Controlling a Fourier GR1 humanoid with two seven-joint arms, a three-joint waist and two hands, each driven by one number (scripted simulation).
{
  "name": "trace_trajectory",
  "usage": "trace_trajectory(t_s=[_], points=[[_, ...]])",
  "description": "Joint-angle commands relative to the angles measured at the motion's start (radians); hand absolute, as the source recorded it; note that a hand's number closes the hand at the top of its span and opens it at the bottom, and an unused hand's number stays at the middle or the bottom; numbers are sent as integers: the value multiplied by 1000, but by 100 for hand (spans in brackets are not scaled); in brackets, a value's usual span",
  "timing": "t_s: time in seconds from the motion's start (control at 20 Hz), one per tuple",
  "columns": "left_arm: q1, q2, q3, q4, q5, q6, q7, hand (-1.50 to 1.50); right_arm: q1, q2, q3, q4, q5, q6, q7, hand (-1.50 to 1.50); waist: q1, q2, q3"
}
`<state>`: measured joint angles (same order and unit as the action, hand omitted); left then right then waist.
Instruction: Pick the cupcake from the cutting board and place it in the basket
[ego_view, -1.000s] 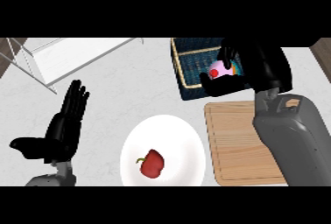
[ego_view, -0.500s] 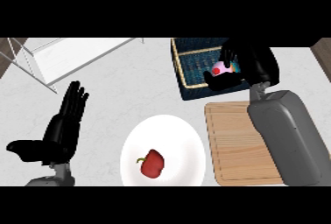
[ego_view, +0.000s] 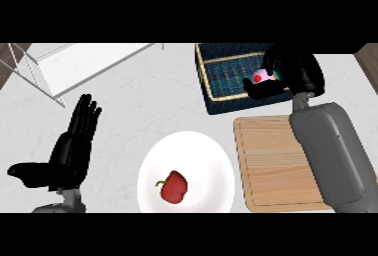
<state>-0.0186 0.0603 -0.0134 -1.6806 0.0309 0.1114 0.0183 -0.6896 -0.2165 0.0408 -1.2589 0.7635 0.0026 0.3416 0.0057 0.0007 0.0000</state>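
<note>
Cupcake (ego_view: 260, 78), pink with a red top, gripped by the curled fingers of the right robot hand (ego_view: 289, 75) over the dark basket (ego_view: 221, 75) at the surface's far right. Cutting board (ego_view: 269, 165) nearer. Left robot hand (ego_view: 70, 150) open, resting beside a plate (ego_view: 188, 150) bearing a red pepper (ego_view: 174, 186).

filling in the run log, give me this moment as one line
phase: placing | right hand: shut on cupcake, over basket | left hand: open, resting at left | cutting board: cupcake gone
</note>
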Motion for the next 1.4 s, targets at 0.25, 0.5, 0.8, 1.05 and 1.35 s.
trace_trajectory(t_s=[0.25, 0.5, 0.8, 1.05, 1.35], points=[[46, -26, -59, -91, -48, 21, 66, 0, -10, -10, -43, 130, 1, 4, -85, -150, 1, -1, 0], [25, 11, 20, -28, 2, -22, -3, 0, -38, 10, -108, 225, -44, -84, -197, -150, 3, 1, 0], [21, 14, 25, -10, 3, -31, -22, 0, -96, 6, -169, 186, -83, -163, -239, -150, 4, 0, 0], [49, -3, 10, -36, -3, -20, -2, 0, -59, -39, -203, 49, -93, -179, -206, -150, -1, -2, 0], [-29, -17, 13, 23, -31, 11, 2, 0, -31, -135, -277, -64, -128, -114, -105, -150, -10, -2, 0]])
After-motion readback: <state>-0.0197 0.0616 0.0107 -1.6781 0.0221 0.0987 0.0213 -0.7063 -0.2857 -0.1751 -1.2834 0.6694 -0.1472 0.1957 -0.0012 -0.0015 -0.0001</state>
